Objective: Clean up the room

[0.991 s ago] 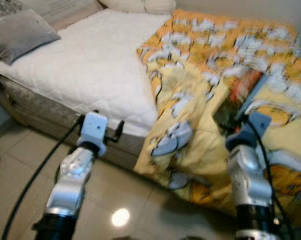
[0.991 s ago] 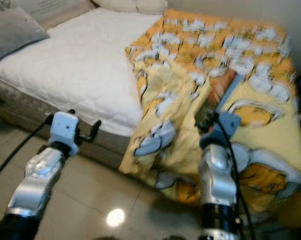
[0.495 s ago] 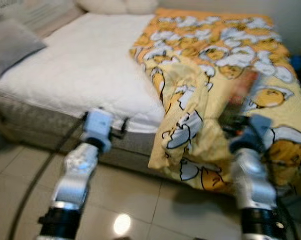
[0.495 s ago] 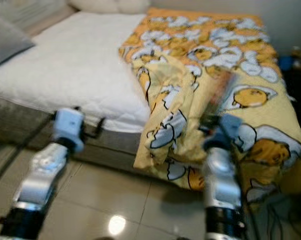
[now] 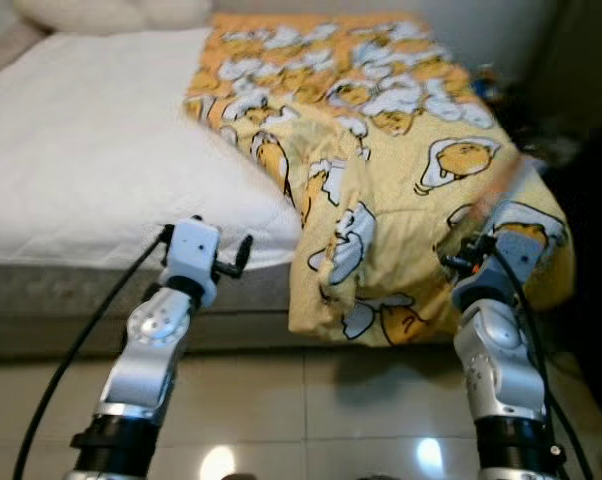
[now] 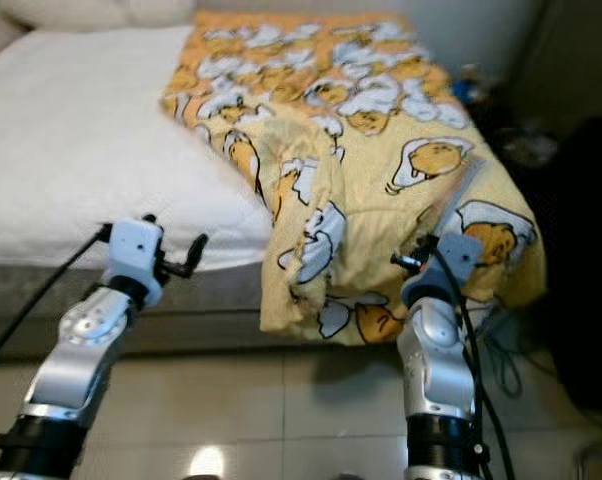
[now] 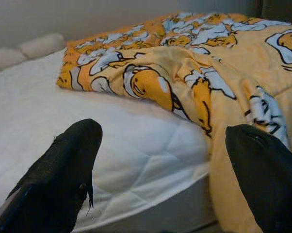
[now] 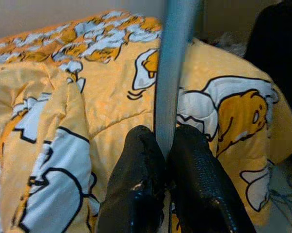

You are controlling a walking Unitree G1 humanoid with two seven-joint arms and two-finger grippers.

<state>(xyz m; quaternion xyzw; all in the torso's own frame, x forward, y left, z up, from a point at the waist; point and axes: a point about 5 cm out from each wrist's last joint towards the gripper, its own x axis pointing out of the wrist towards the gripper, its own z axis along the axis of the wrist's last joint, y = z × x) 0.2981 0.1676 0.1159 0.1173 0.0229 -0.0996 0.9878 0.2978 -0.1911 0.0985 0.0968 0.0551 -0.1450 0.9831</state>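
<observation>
A wide bed [image 5: 81, 190] with a bare white quilted mattress fills the scene, and a yellow cartoon-print blanket [image 5: 381, 150] lies rumpled across its right half, spilling over the near edge toward the tiled floor [image 5: 311, 410]. The robot stands at the foot of the bed: its left gripper [image 7: 165, 165] hovers with fingers spread wide and empty by the mattress edge, while the right gripper [image 8: 168, 145] is pinched tight on a thin flat grey-blue object [image 8: 172, 63] held upright before the blanket. This looks like carrying a picked-up item, so the next move calls for finding where it belongs; no readable brand or writing shows.
</observation>
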